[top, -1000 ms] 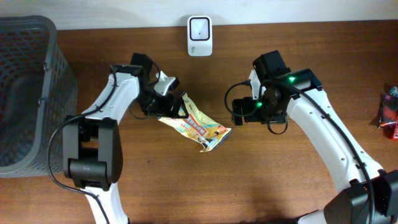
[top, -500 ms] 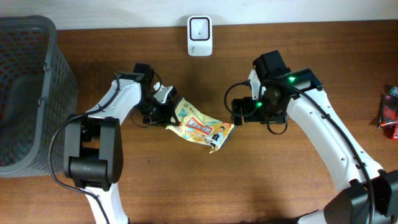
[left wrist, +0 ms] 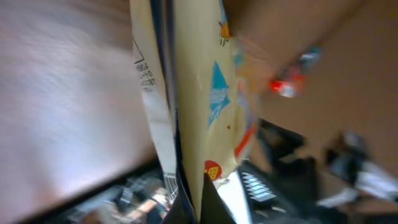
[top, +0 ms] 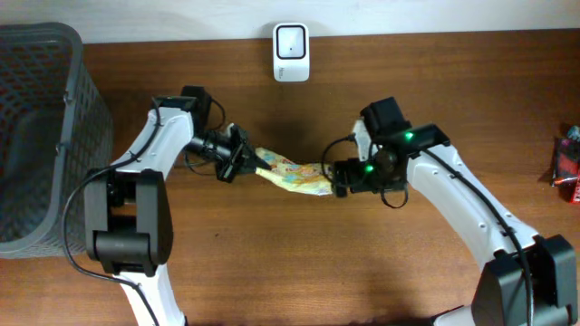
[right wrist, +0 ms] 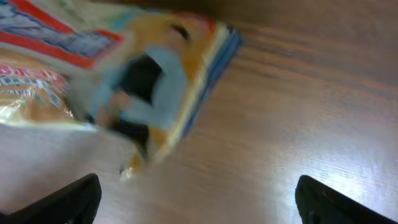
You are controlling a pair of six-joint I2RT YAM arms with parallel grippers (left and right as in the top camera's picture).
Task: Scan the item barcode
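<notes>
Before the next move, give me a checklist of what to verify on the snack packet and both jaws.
1. The left jaws shut on the yellow crinkly plastic snack packet: ok.
2. The right jaws open at the packet's other end: ok.
3. The right jaws around the packet: cannot tell.
4. Barcode facing the white rectangular scanner: cannot tell.
5. The brown wooden table bare between packet and scanner: ok.

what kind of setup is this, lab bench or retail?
Probably a mock checkout on a brown wooden table: small white boxy scanner at the back edge, grey mesh basket at left, yellow printed snack packet in the middle.
</notes>
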